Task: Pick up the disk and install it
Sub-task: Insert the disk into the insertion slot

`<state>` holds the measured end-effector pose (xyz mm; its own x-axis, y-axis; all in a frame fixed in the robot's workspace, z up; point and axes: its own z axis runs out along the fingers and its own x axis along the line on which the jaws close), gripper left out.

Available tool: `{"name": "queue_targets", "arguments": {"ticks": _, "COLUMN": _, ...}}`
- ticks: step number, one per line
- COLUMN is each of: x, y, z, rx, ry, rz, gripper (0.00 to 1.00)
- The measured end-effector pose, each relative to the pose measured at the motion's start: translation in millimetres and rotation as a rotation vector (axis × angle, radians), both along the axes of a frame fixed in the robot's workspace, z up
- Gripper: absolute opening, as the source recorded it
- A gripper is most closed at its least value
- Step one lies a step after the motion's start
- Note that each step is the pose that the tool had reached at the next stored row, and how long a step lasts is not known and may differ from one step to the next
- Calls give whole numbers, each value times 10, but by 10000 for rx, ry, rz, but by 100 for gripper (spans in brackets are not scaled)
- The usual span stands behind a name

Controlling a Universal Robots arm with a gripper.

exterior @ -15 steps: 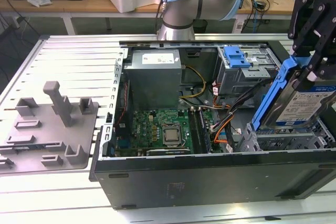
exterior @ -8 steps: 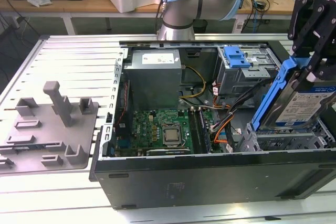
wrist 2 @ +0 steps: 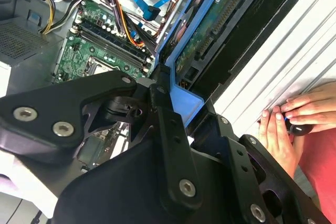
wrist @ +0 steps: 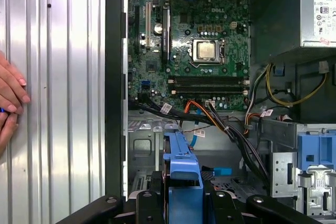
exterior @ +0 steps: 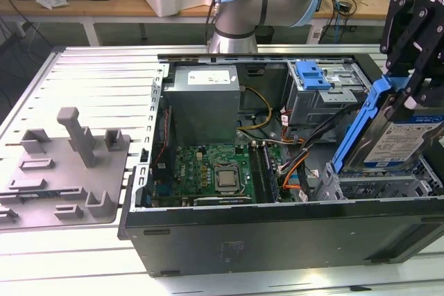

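The disk (exterior: 399, 140), a silver drive with a white-and-blue label in a bright blue carrier (exterior: 355, 129), hangs tilted over the open computer case (exterior: 277, 230) at the exterior view's right. My gripper (exterior: 408, 98) is shut on its upper end. The disk's lower edge sits just above the grey metal drive cage (exterior: 378, 185) in the case's front corner. In the second wrist view the disk's underside (wrist 2: 210, 30) shows a green board, with the black fingers (wrist 2: 167, 124) clamped on the blue frame. The first wrist view shows the carrier end (wrist: 184, 169) above the cage (wrist: 147, 150).
Inside the case lie the green motherboard (exterior: 215, 168), the grey power-supply box (exterior: 205, 98), a smaller blue bracket (exterior: 312, 74) and orange and black cables (exterior: 295, 164). A grey fixture plate (exterior: 62, 171) rests at the exterior view's left. A person's hands (wrist 2: 286, 124) lie on the ribbed table beside the case.
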<state>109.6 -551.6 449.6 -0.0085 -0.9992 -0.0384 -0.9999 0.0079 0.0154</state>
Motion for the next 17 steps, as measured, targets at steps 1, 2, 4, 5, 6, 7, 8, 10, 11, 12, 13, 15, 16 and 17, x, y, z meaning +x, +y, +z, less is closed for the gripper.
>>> {"name": "queue_targets", "arguments": {"ticks": 1, "x": 0, "y": 0, "z": -3, "rx": 1, "ry": 0, "rz": -6, "gripper": 37}}
{"name": "queue_targets", "arguments": {"ticks": 2, "x": 0, "y": 0, "z": -5, "rx": 1, "ry": 0, "rz": -9, "gripper": 37}}
{"name": "queue_targets", "arguments": {"ticks": 4, "x": 0, "y": 0, "z": -12, "rx": 0, "ry": 0, "rz": -22, "gripper": 37}}
{"name": "queue_targets", "arguments": {"ticks": 5, "x": 0, "y": 0, "z": -15, "rx": 1, "ry": 0, "rz": -25, "gripper": 37}}
{"name": "queue_targets", "arguments": {"ticks": 6, "x": 0, "y": 0, "z": -20, "rx": 1, "ry": 0, "rz": -28, "gripper": 37}}
{"name": "queue_targets", "arguments": {"ticks": 7, "x": 0, "y": 0, "z": -23, "rx": 0, "ry": 0, "rz": -29, "gripper": 37}}
{"name": "queue_targets", "arguments": {"ticks": 8, "x": 0, "y": 0, "z": -25, "rx": 0, "ry": 0, "rz": -30, "gripper": 37}}
{"name": "queue_targets", "arguments": {"ticks": 10, "x": 0, "y": 0, "z": -33, "rx": 0, "ry": 0, "rz": -31, "gripper": 37}}
{"name": "queue_targets", "arguments": {"ticks": 11, "x": 0, "y": 0, "z": -35, "rx": 0, "ry": -1, "rz": -31, "gripper": 37}}
{"name": "queue_targets", "arguments": {"ticks": 12, "x": 0, "y": 0, "z": -40, "rx": 0, "ry": 0, "rz": -31, "gripper": 37}}
{"name": "queue_targets", "arguments": {"ticks": 13, "x": 0, "y": 0, "z": -45, "rx": 1, "ry": 0, "rz": -31, "gripper": 37}}
{"name": "queue_targets", "arguments": {"ticks": 15, "x": 0, "y": 0, "z": -50, "rx": 0, "ry": 0, "rz": -31, "gripper": 37}}
{"name": "queue_targets", "arguments": {"ticks": 16, "x": 0, "y": 0, "z": -54, "rx": 0, "ry": 0, "rz": -32, "gripper": 37}}
{"name": "queue_targets", "arguments": {"ticks": 17, "x": 0, "y": 0, "z": -56, "rx": 1, "ry": 0, "rz": -31, "gripper": 37}}
